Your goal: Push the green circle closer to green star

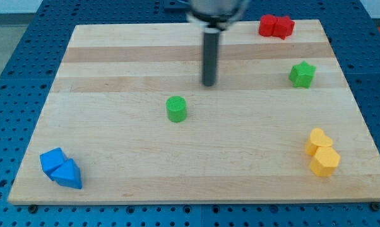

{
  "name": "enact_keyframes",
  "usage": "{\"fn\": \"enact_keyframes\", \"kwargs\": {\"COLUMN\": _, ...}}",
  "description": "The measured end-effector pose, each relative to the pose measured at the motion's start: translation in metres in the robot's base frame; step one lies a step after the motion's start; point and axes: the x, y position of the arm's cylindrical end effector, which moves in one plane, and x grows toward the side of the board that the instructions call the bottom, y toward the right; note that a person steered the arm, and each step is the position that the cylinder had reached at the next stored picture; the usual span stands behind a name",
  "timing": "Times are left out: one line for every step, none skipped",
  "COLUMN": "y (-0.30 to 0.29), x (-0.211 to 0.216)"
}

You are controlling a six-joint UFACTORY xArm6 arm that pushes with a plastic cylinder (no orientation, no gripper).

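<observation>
Tip of the rod is found set down on the bare board, touching no block; being a plain rod, it has nothing to spread or pinch. The green circle is located below the tip and toward the view's left of it, near but apart. The green star is located well to the view's right of the tip, slightly higher in the view, close to the board's right edge.

The relation that governs the coming move is noted as follows: the star lies to the view's right of the circle and a little above it, and the tip stands on the circle's upper right, that is, on the star's side. A push from the present position is judged to send the circle away from the star. It is judged that the tip must first be carried round to the circle's far side, lower left of it, without clipping it, and the circle then driven rightward and slightly upward.

The red blocks, the yellow blocks and the blue blocks are recorded well apart from the tip, outside the line between circle and star.
</observation>
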Motion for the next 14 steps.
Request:
{"fn": "enact_keyframes", "kwargs": {"y": -0.088, "x": 0.005}}
{"fn": "enact_keyframes", "kwargs": {"y": -0.138, "x": 0.042}}
{"fn": "enact_keyframes", "kwargs": {"y": -0.129, "x": 0.08}}
{"fn": "enact_keyframes", "kwargs": {"y": -0.068, "x": 0.089}}
{"fn": "enact_keyframes", "kwargs": {"y": 0.013, "x": 0.075}}
{"fn": "enact_keyframes", "kwargs": {"y": 0.069, "x": 0.073}}
{"fn": "enact_keyframes", "kwargs": {"y": 0.037, "x": 0.073}}
{"fn": "enact_keyframes", "kwargs": {"y": 0.012, "x": 0.062}}
{"fn": "enact_keyframes", "kwargs": {"y": 0.06, "x": 0.046}}
{"fn": "enact_keyframes", "kwargs": {"y": 0.141, "x": 0.045}}
{"fn": "enact_keyframes", "kwargs": {"y": 0.171, "x": 0.045}}
{"fn": "enact_keyframes", "kwargs": {"y": 0.137, "x": 0.066}}
{"fn": "enact_keyframes", "kwargs": {"y": 0.152, "x": 0.093}}
{"fn": "enact_keyframes", "kwargs": {"y": 0.188, "x": 0.098}}
